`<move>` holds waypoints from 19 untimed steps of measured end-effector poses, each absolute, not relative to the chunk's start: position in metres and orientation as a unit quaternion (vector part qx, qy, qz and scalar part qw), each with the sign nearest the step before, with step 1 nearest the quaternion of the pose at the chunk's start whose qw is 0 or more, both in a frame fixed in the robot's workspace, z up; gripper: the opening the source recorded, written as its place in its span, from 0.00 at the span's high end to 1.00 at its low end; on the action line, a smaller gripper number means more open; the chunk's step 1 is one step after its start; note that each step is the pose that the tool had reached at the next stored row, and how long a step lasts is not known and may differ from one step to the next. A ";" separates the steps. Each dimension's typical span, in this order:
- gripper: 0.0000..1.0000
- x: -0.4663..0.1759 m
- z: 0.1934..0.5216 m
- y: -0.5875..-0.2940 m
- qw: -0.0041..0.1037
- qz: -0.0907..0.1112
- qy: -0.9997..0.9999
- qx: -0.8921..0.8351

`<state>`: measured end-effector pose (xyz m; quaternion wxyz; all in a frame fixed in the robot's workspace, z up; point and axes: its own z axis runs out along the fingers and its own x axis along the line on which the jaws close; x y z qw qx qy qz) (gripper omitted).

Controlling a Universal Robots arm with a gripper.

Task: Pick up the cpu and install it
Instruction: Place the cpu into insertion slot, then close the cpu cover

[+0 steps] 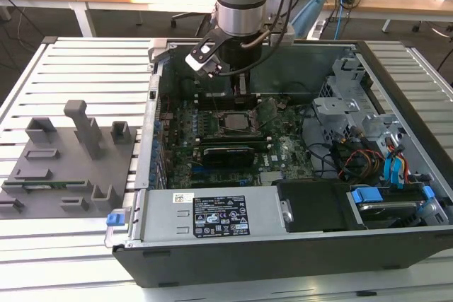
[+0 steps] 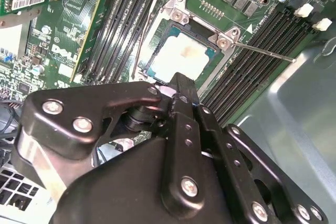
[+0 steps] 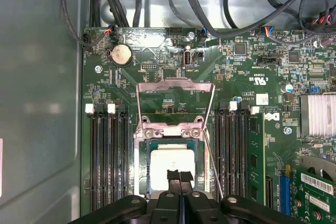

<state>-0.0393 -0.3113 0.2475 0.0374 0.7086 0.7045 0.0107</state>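
Cpu (image 3: 170, 163) lay flat in the open socket (image 3: 173, 129), right under your pincer (image 3: 179, 178) | your pincer's fingers were closed together, gripping nothing, tips over the chip | beyond, the load plate (image 3: 176, 84) stood raised on the motherboard (image 3: 247, 77) | computer case (image 1: 396, 90) sat on the slatted bench (image 1: 85, 68)

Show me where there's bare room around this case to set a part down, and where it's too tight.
Free: the slatted table beyond the grey fixture tray, up to the case wall, and the strip of slats on the near side of that tray. Crowded: inside the case, where the pincer hangs over the cpu between memory slots.
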 end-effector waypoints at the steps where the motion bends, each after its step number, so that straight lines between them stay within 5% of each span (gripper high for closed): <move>1: 0.89 -0.039 0.248 -0.311 0.037 0.011 0.705 0.709; 12: 0.89 -0.039 0.250 -0.311 0.037 0.011 0.704 0.709; 19: 0.89 -0.039 0.278 -0.311 0.037 0.011 0.705 0.709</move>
